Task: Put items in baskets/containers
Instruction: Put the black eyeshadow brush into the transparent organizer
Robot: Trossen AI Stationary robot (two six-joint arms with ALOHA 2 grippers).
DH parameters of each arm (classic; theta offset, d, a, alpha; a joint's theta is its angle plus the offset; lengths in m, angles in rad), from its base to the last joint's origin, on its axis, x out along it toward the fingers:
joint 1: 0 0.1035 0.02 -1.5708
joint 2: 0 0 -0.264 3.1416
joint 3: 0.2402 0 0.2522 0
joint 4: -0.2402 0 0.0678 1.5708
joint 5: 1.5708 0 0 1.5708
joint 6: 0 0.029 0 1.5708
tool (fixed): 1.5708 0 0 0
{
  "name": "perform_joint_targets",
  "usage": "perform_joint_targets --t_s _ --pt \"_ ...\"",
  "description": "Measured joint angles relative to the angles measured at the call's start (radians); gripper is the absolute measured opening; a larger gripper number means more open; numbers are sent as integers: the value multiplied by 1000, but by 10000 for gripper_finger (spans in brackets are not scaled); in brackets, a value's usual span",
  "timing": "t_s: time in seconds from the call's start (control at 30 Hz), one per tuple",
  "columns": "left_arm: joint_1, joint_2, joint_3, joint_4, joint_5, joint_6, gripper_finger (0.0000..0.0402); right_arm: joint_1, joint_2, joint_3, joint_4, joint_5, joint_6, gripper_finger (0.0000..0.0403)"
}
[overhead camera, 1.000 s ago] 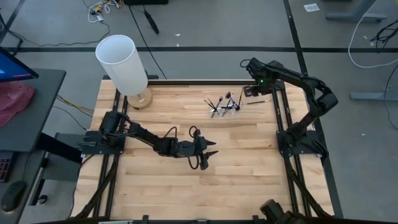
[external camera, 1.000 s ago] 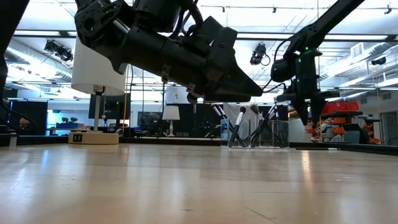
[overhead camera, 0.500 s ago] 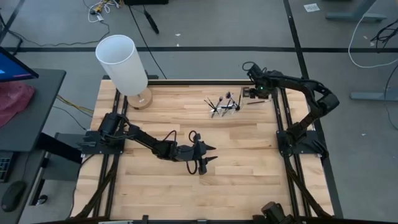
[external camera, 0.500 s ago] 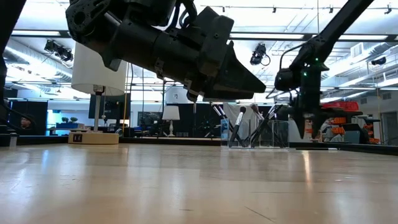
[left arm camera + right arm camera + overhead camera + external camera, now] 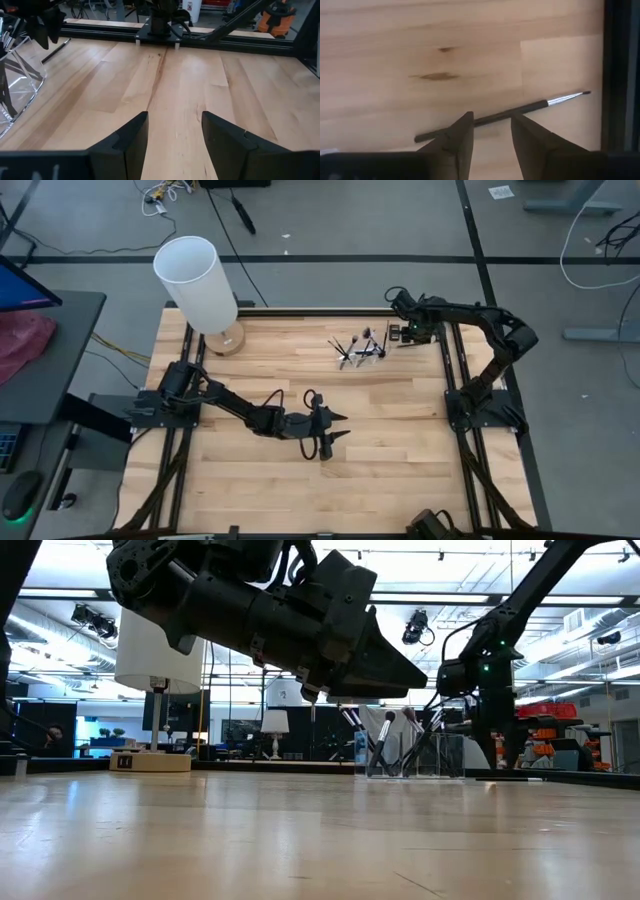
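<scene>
brush (image 5: pixel 502 116) lies flat on the table (image 5: pixel 420 30) | your right gripper (image 5: pixel 490 131) is open a little around it, holding nothing | left gripper (image 5: pixel 174 131) open, empty

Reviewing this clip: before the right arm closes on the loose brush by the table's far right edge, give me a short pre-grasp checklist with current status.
1. Right gripper open: ok, its dark fingers stand apart.
2. Thin dark makeup brush with silver ferrule lined up: ok, handle crosses the gap between the fingers.
3. Brush free on the wooden table: ok, nothing lies on it.
4. Fingers low enough to pinch: cannot tell.
5. Small clear plastic holder upright, with room: ok, several brushes stand inside.
6. Left gripper out of the way: ok, open at mid-table.
</scene>
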State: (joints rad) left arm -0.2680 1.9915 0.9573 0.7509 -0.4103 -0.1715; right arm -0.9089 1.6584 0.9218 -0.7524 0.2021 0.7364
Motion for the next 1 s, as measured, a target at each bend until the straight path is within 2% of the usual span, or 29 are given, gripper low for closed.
perform_joint_targets --t_s 0.27,0.67,0.8,1.0 --pt "-2 0 0 0 0 1 188 21 26 0 -6 41 8 132" --pt "-1 0 0 0 0 2 188 45 16 -2 5 23 33 132" --pt "-1 0 0 0 0 0 188 61 4 -2 -6 84 115 132" --pt "-5 0 0 0 0 0 188 121 2 -2 96 137 258 132"
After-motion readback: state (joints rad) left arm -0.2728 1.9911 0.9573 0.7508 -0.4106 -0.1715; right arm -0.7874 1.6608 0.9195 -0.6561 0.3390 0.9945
